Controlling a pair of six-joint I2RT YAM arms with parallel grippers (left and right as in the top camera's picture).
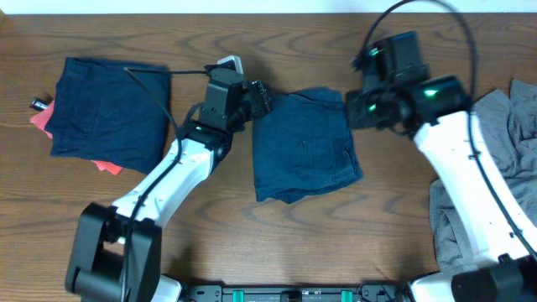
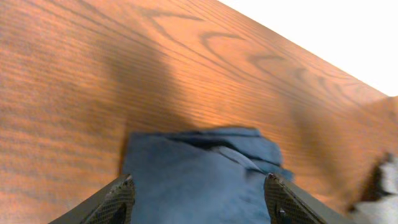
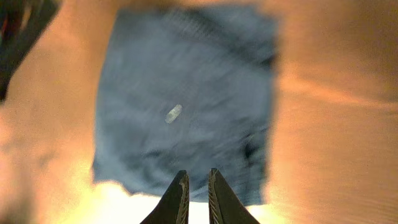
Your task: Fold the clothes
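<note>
Folded navy shorts (image 1: 306,147) lie at the table's middle; they also show at the bottom of the left wrist view (image 2: 199,174) and fill the right wrist view (image 3: 186,99). A second folded navy garment (image 1: 109,113) lies at the left on top of a coral-red one (image 1: 105,165). A light grey garment (image 1: 495,168) is heaped at the right edge. My left gripper (image 1: 260,96) (image 2: 199,199) is partly open at the middle shorts' far left corner, empty. My right gripper (image 1: 369,109) (image 3: 198,177) hovers above the shorts' far right corner, its fingers nearly together with nothing between them.
A small black tag-like item (image 1: 38,104) lies at the far left beside the coral-red fabric. Bare wood table (image 1: 277,243) shows in front of the shorts and along the far edge.
</note>
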